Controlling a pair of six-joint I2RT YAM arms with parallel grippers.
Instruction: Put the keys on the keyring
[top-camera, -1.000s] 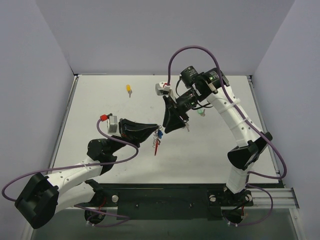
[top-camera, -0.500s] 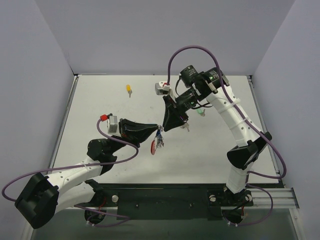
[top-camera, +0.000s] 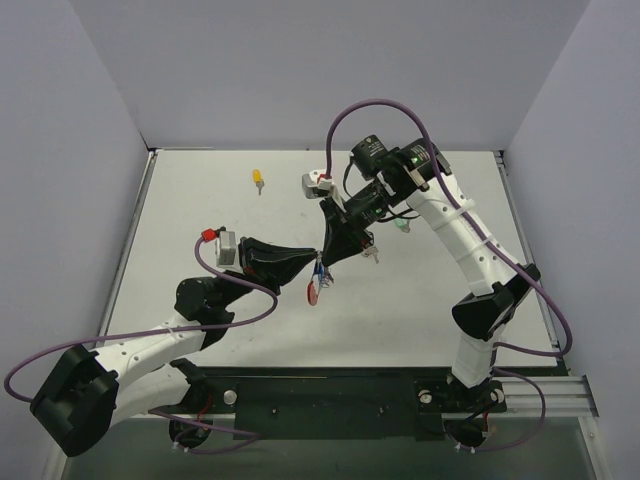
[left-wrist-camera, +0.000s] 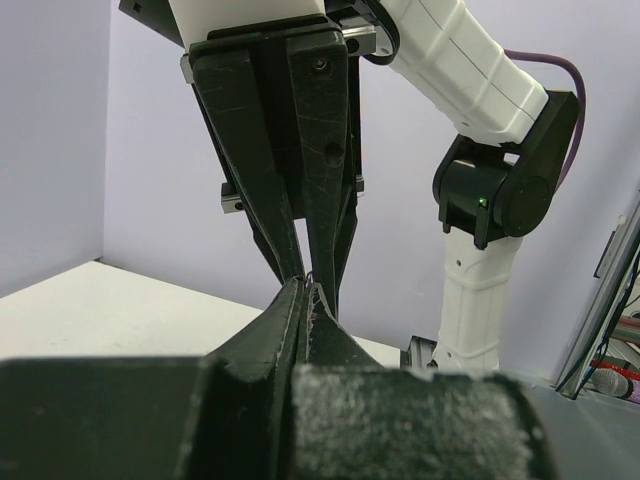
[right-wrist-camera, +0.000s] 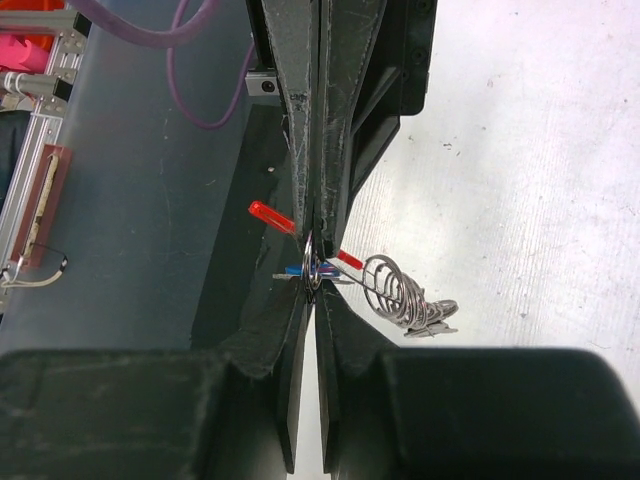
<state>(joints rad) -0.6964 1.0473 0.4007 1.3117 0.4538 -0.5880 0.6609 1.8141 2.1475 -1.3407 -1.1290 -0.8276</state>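
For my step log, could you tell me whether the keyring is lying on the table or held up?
Held up: the keyring hangs pinched between the tips of the left gripper and right gripper, above the table.

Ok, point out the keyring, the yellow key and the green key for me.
keyring (top-camera: 313, 291), top external view, on its red arc section.
yellow key (top-camera: 258, 178), top external view, on its yellow head.
green key (top-camera: 402, 226), top external view, on its green head.
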